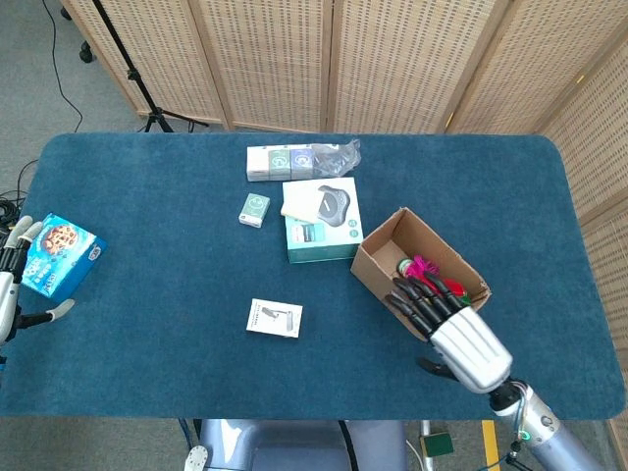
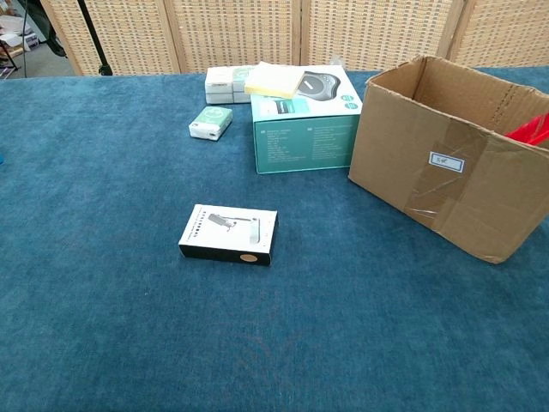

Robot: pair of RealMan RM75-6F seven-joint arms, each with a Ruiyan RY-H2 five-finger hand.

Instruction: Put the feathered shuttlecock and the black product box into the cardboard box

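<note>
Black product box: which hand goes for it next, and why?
Probably the right hand: it hangs open by the cardboard box, which already holds the shuttlecock. The black product box lies flat, untouched, to its left; the left hand sits at the table edge.

Lab-like room: wicker screens (image 1: 294, 59), tripod (image 1: 147, 88)

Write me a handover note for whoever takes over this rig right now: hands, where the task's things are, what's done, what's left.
Left hand: open, holding nothing, at the table's far left edge beside a blue snack box.
Right hand: open, holding nothing, fingers spread over the cardboard box's near corner.
Feathered shuttlecock: inside the cardboard box. Done.
Black product box: lying flat on the table, left of the cardboard box, untouched.
Left to do: pick up the black product box and place it in the cardboard box.
</note>
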